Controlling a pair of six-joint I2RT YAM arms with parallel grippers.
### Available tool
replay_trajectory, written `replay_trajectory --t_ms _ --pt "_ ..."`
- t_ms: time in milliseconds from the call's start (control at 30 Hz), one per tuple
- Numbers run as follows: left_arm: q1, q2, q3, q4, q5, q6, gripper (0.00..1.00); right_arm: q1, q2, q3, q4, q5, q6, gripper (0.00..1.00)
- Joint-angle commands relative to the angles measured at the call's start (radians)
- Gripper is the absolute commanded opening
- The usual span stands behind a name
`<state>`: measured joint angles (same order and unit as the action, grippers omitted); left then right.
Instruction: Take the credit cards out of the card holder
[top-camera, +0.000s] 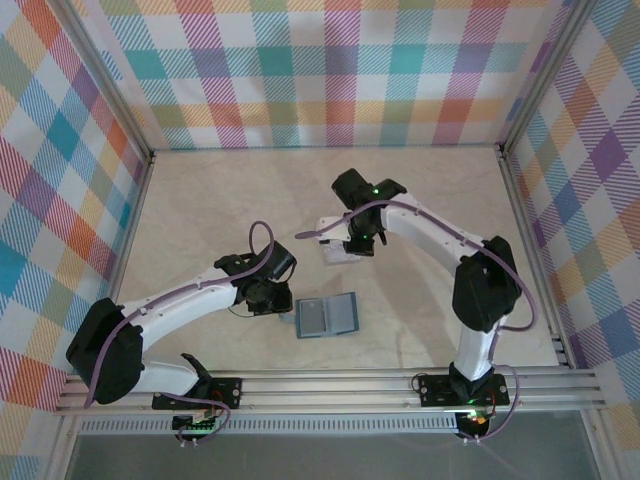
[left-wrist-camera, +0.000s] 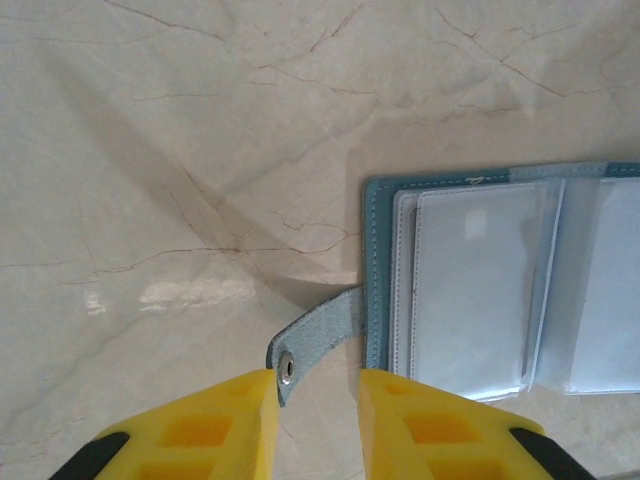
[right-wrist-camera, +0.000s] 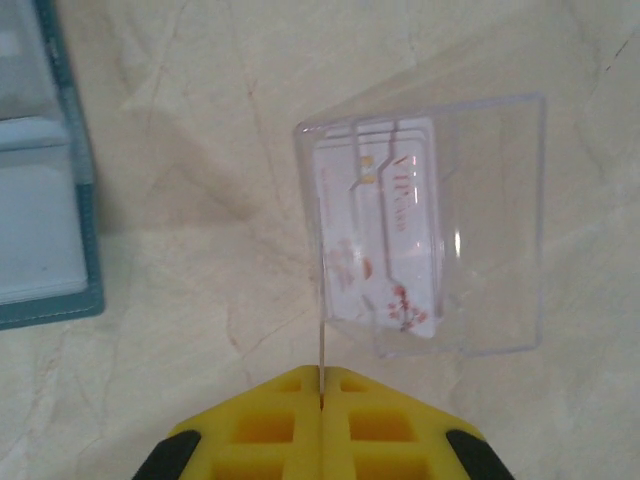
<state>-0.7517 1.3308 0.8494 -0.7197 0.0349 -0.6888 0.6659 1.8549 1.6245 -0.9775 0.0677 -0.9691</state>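
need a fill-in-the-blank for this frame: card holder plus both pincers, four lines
1. The card holder lies unfolded on the table, its clear pockets facing ___.
2. The left pincer is ___, with the holder's snap tab ending at the gap between its fingers.
3. The right pincer is ___ on the edge of a clear plastic sleeve.
4. The print on the pale card seen through that sleeve is ___.

Missing words: up; open; shut; red

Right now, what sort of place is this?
Probably a robot test booth, not a home: plaid walls enclose a marble-look tabletop; the left arm and right arm stand on a metal rail.
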Motion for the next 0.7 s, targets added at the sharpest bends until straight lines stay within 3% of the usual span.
replay_trajectory --t_ms 0,300,667 --pt "-0.007 -0.029 -0.006 -0.048 -0.024 -0.013 0.28 -0.007 0.074 0.100 -0.086 -0.018 -0.065 0.00" --pt "-0.006 -0.040 -0.007 -0.065 -0.036 -0.025 0.28 -0.023 0.217 0.273 -0.150 -0.002 -0.106 0.00" --pt "-0.005 -0.028 0.003 -0.079 -0.043 -0.023 0.28 -0.029 0.305 0.298 -0.195 -0.034 -0.094 0.00"
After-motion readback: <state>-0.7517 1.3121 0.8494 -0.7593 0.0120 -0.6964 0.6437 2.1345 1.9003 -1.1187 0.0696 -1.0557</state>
